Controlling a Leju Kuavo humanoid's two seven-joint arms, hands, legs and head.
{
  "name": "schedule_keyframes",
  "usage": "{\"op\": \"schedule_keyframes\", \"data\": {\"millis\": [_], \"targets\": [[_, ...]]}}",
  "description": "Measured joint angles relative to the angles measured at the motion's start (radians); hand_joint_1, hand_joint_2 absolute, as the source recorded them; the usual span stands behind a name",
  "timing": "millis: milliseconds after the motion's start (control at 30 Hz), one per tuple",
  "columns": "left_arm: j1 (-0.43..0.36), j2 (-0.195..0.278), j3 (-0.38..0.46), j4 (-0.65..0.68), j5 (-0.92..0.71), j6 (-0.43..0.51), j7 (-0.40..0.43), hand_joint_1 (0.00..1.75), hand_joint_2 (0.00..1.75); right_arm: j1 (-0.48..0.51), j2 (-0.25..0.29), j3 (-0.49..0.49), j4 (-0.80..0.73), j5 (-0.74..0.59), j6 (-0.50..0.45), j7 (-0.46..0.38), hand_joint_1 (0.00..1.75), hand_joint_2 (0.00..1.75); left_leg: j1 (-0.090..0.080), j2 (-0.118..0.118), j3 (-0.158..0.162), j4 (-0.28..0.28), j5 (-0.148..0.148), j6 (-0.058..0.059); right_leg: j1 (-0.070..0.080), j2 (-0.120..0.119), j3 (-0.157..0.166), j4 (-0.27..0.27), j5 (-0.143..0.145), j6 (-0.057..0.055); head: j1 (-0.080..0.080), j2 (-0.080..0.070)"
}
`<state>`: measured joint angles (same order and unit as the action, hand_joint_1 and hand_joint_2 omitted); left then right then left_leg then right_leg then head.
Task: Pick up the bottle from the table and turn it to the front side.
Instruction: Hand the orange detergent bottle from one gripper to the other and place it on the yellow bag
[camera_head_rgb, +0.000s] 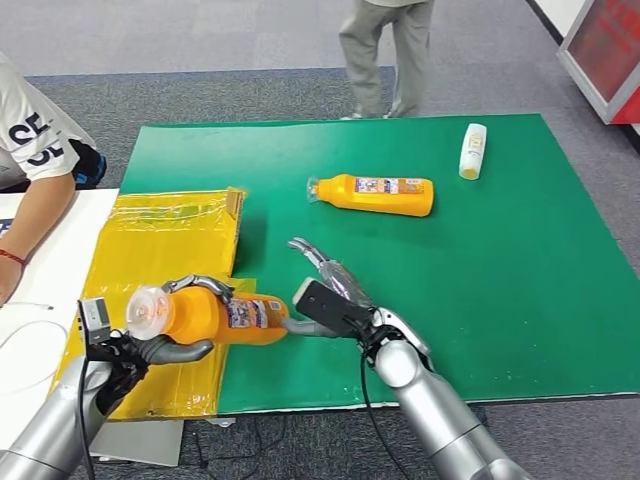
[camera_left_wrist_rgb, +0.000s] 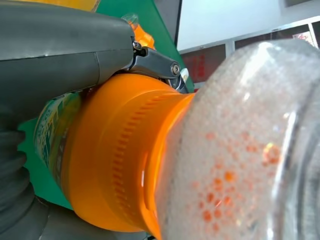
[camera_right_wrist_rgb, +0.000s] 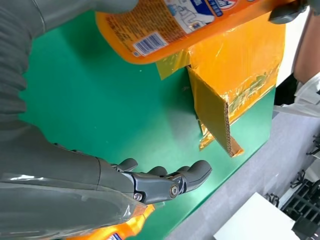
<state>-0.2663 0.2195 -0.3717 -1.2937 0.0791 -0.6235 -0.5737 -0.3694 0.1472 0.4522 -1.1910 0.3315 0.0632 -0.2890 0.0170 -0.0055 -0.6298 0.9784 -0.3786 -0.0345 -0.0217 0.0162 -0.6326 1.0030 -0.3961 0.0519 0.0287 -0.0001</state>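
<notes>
my left hand (camera_head_rgb: 162, 335) grips the bottle (camera_head_rgb: 219, 316) over the mat's (camera_head_rgb: 490, 290) 9 o'clock edge; right hand (camera_head_rgb: 332, 290) spread beside its base, holding nothing

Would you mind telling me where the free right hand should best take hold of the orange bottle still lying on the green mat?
Probably the orange bottle's broad labelled middle, from above, fingers across its width: it lies flat lengthwise, cap left, with bare green mat all around.
</notes>
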Motion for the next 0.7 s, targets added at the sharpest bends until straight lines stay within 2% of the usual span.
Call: {"op": "schedule_keyframes", "data": {"millis": [133,267,367,500,600,700], "targets": [[-0.007,0.024,0.001,-0.029,-0.105,0.064,0.046,1.75,1.75,0.007,0.000,-0.024,0.000,-0.020,0.011,-0.006,0.00,1.75,0.000,0.000,0.000,0.000,0.000,0.000,0.000,0.000,0.000,0.000,0.000,0.000,0.000,0.000],[-0.062,0.078,-0.014,-0.040,-0.245,0.158,0.157,1.75,1.75,0.019,-0.003,-0.048,-0.007,-0.025,0.011,-0.009,0.00,1.75,0.000,0.001,0.000,0.000,0.001,-0.001,0.000,0.000,-0.002,0.000,0.001,-0.001,0.000,0.000],[-0.140,0.116,-0.046,-0.038,-0.344,0.197,0.257,1.75,1.75,0.030,-0.005,-0.063,-0.015,-0.025,0.011,-0.010,0.00,1.75,0.001,0.000,0.000,0.000,0.002,-0.001,0.000,0.000,-0.002,0.000,0.001,-0.001,0.000,0.000],[-0.277,0.144,-0.137,0.002,-0.465,0.212,0.379,1.75,1.75,0.039,-0.006,-0.076,-0.023,-0.016,0.013,-0.009,0.00,1.75,0.000,0.000,-0.001,0.000,0.002,-0.001,0.000,0.000,-0.002,0.000,0.002,-0.001,0.000,0.000],[-0.372,0.147,-0.214,0.056,-0.519,0.199,0.431,1.75,1.75,0.040,-0.006,-0.077,-0.025,-0.011,0.014,-0.008,0.00,1.75,0.000,0.000,-0.001,0.000,0.003,-0.001,0.000,0.000,-0.002,0.000,0.003,0.000,0.000,0.000],[-0.454,0.144,-0.284,0.117,-0.538,0.142,0.455,1.75,1.75,0.040,-0.006,-0.078,-0.025,-0.007,0.016,-0.008,0.00,1.75,0.000,0.001,-0.001,0.000,0.003,-0.001,0.000,0.000,-0.002,0.000,0.003,0.000,0.000,0.000]]}}
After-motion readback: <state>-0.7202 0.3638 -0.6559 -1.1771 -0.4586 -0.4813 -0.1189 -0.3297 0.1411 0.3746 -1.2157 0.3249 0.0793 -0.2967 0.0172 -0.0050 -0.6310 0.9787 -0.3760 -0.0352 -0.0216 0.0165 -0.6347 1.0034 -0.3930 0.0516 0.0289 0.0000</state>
